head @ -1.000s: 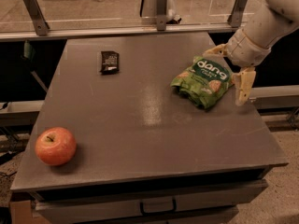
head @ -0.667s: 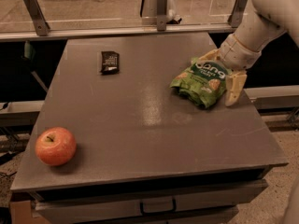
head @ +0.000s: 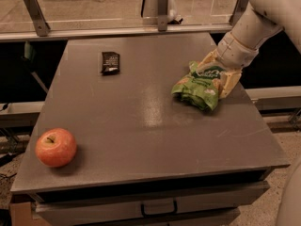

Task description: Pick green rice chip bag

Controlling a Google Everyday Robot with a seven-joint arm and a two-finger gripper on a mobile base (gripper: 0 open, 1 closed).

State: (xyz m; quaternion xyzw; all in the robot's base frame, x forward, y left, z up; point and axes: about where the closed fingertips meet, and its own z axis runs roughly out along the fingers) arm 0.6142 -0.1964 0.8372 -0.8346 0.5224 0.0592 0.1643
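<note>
The green rice chip bag lies crumpled on the right side of the grey table, with its dark green lettered patch facing up. My gripper comes in from the upper right on the white arm and sits over the bag's far end. One tan finger presses on the bag's right side and the other is at its far left edge. The bag is pinched between them and still rests on the table.
A red apple sits at the front left of the table. A small black flat packet lies at the back left. A rail with metal posts runs behind the table. A drawer handle shows below the front edge.
My gripper has moved down and left onto the bag. The fingers have closed in on it and the bag now looks squeezed narrower. The apple and packet have not moved.
</note>
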